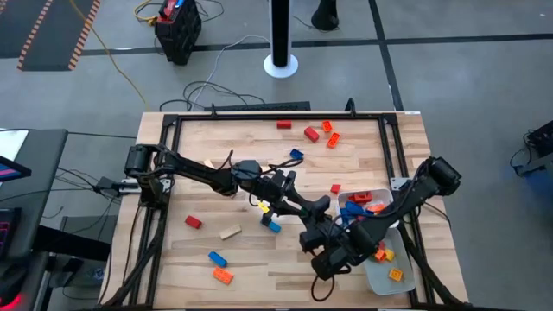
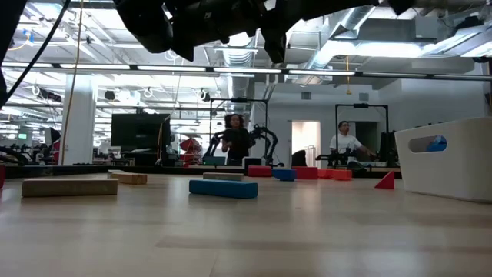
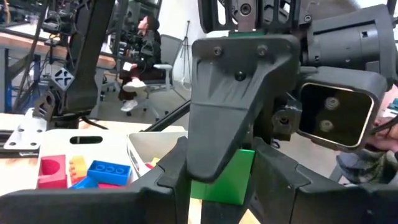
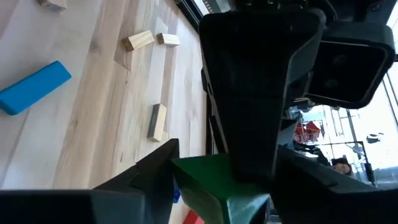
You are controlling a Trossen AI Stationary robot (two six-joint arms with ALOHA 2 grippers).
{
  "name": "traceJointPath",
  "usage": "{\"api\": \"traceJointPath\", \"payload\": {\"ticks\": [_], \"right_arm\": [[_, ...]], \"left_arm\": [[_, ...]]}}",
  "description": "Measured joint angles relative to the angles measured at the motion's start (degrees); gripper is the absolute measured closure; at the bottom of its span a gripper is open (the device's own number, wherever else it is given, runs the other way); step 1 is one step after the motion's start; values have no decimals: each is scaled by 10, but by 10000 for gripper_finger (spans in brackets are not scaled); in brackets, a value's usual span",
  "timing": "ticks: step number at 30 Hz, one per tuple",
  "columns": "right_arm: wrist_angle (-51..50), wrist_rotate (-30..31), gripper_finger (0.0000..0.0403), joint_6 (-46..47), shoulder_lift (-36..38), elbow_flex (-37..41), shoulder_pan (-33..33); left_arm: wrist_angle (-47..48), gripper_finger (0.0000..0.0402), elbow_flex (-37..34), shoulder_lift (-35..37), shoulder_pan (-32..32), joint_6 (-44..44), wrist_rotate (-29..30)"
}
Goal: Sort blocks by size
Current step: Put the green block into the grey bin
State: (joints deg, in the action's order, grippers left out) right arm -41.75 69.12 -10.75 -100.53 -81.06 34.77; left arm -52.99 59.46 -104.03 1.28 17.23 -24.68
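At lower centre, we keep the left jaws clenched on the green block (image 3: 222,180) until the right gripper's hold is secure.

Both arms reach in over the table and meet near its middle. The left gripper (image 1: 300,207) and the right gripper (image 1: 333,246) face each other nose to nose, the left with fingers closed on a green block (image 3: 222,180) and the right still closing on it.

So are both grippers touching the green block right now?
Touching. The left wrist view shows the green block between both grippers' fingers; the right wrist view shows it pressed against them too.
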Motion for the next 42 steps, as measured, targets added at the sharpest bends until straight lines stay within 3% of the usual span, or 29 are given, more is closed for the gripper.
{"api": "traceJointPath", "payload": {"ticks": [7,14,23,28,31,34,37,39,42], "right_arm": [[5,-5,198,-19,0,0,1],[1,-5,199,-11,0,0,1],[-39,-2,198,41,0,0,1],[-102,0,194,120,0,0,1],[-165,-7,193,206,0,0,6],[-231,-44,196,313,2,0,19],[-292,-137,195,458,7,0,33],[-321,-227,194,557,10,0,40],[-339,-346,193,660,11,0,59]], "left_arm": [[-1,277,0,0,0,6,-4],[-1,269,0,0,0,8,-6],[1,222,0,-1,-5,5,-10],[12,206,0,-1,-29,7,-23],[37,202,0,-1,-51,11,-63],[83,201,0,-1,-68,12,-102],[143,201,0,-1,-77,-11,-112],[189,201,0,4,-79,-47,-103],[256,202,0,16,-78,-107,-43]]}}
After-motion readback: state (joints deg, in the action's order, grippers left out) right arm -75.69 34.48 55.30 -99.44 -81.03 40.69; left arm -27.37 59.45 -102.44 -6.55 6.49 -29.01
